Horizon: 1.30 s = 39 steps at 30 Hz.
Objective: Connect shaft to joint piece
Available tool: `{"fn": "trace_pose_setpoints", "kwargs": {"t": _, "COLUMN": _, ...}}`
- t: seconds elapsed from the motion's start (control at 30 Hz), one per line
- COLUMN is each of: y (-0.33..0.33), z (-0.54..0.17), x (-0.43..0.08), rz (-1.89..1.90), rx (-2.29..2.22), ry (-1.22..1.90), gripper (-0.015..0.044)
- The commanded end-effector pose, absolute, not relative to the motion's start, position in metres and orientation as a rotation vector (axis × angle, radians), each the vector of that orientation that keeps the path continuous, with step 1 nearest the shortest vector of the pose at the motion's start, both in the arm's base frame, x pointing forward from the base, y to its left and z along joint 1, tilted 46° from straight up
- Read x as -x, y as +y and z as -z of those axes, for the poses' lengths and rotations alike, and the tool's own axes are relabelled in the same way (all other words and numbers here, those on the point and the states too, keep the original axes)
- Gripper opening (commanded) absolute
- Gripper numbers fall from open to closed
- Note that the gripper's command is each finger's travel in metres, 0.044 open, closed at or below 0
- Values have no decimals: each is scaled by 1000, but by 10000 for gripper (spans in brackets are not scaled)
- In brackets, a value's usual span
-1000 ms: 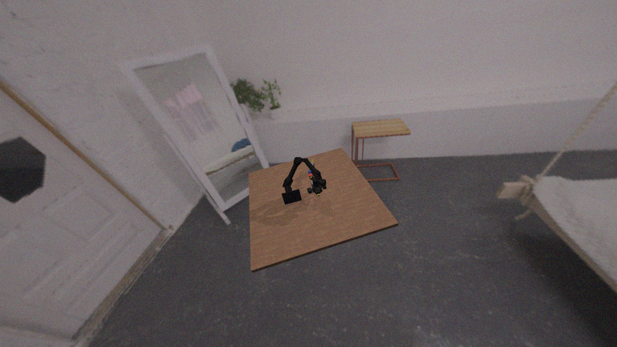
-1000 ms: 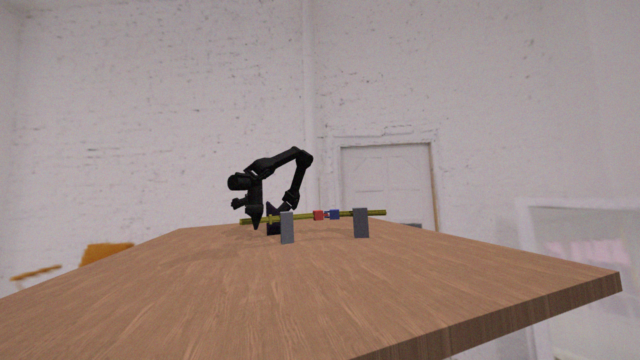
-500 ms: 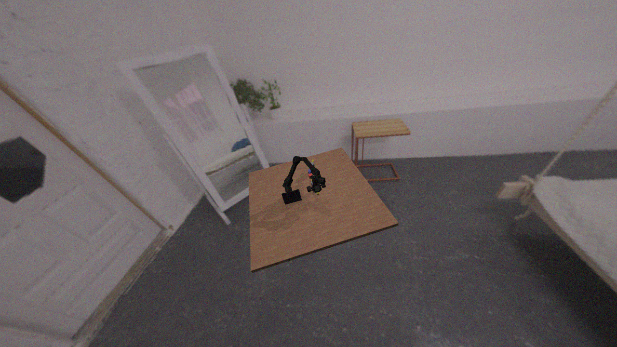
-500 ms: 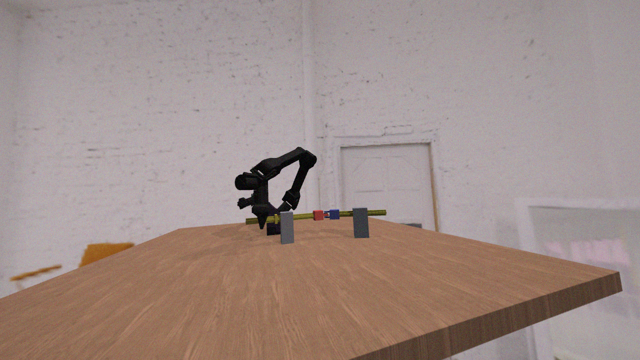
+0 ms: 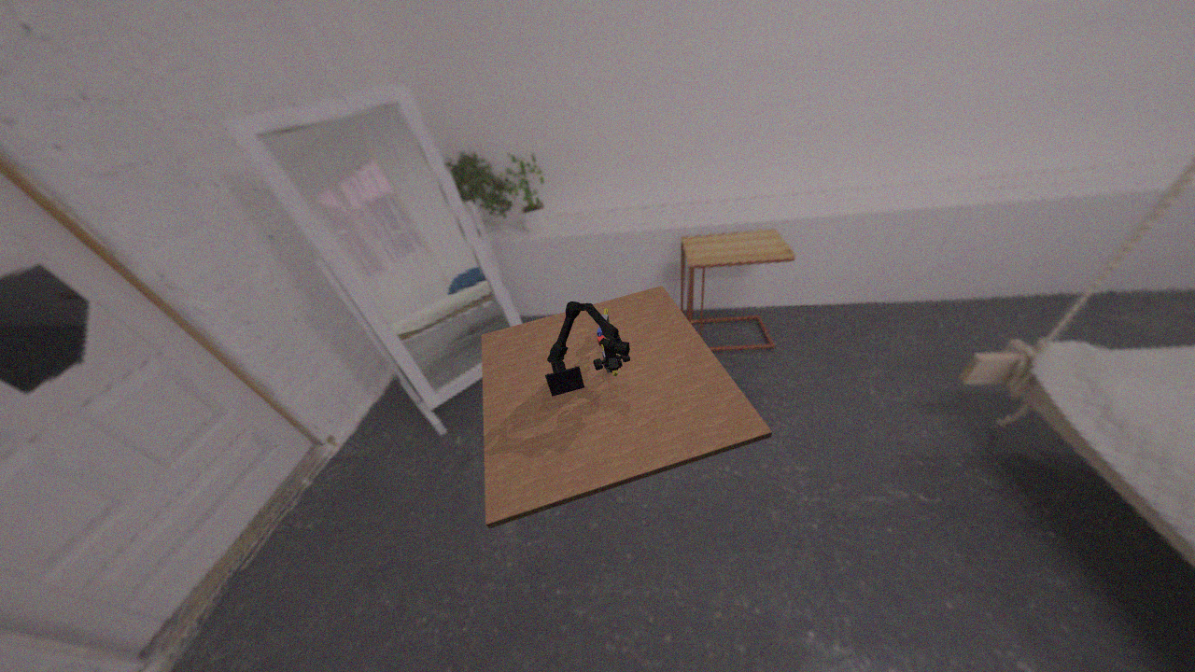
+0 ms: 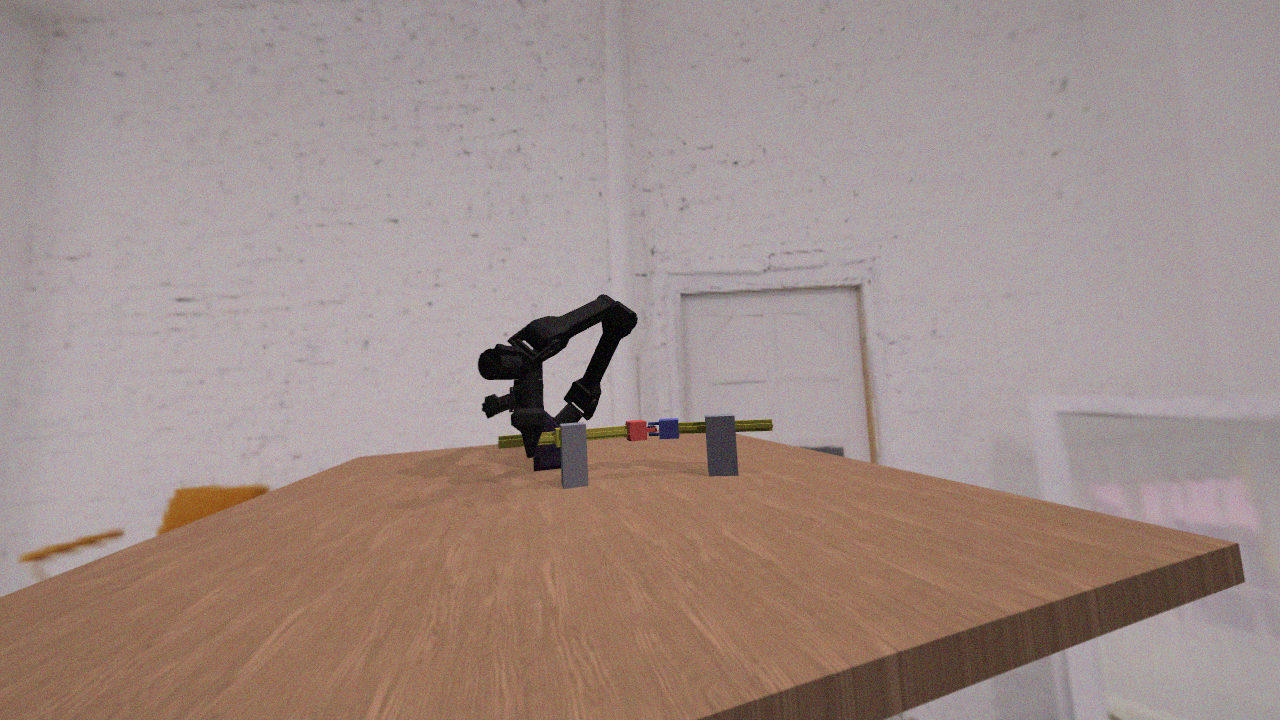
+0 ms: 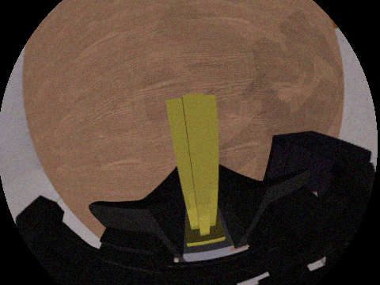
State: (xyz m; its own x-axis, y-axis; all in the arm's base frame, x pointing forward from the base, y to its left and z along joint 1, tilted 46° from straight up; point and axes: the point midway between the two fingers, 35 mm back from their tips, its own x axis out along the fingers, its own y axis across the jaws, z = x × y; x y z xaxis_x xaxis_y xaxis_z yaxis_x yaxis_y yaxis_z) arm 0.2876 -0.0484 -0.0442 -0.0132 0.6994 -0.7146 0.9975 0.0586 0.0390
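Fingers clamped on the second shaft (image 6: 601, 434) (image 7: 202, 150), one each side; gripper (image 5: 612, 365) (image 6: 530, 445) (image 7: 195, 164) points down. Wrist view: yellow shaft runs 12 to 6 o'clock between them. Exterior: its collar (image 6: 557, 437) sits at the 9 o'clock side of the near grey block (image 6: 574, 456), touching or just beside, can't tell. Red joint piece (image 5: 599, 339) (image 6: 636, 430) is at 3 o'clock from that block, and the shaft's far end reaches it. Depth inside the opening is hidden. Blue piece (image 6: 668, 428) is hinged on at red's 3 o'clock, then the other grey block (image 6: 721, 445) and the fixed shaft (image 6: 756, 425). Top view: arm base (image 5: 565, 382) at 8 o'clock from the gripper, on the wooden table (image 5: 652, 426) (image 6: 581, 591).
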Motion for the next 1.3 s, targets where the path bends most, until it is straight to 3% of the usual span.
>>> {"fn": "trace_pose_setpoints", "kwargs": {"t": 0.0, "y": -48, "z": 44, "x": -288, "rz": 672, "rx": -1696, "ry": 1772, "gripper": 0}}
{"fn": "trace_pose_setpoints", "kwargs": {"t": 0.1, "y": -48, "z": 44, "x": -288, "rz": 672, "rx": -1696, "ry": 1772, "gripper": 0}}
{"fn": "trace_pose_setpoints", "kwargs": {"t": 0.2, "y": -48, "z": 44, "x": -288, "rz": 672, "rx": -1696, "ry": 1772, "gripper": 67}}
{"fn": "trace_pose_setpoints", "kwargs": {"t": 0.37, "y": -48, "z": 44, "x": -288, "rz": 672, "rx": -1696, "ry": 1772, "gripper": 67}}
{"fn": "trace_pose_setpoints", "kwargs": {"t": 0.83, "y": -48, "z": 44, "x": -288, "rz": 672, "rx": -1696, "ry": 1772, "gripper": 434}}
{"fn": "trace_pose_setpoints", "kwargs": {"t": 1.27, "y": -55, "z": 38, "x": -288, "rz": 671, "rx": -1699, "ry": 1772, "gripper": 440}}
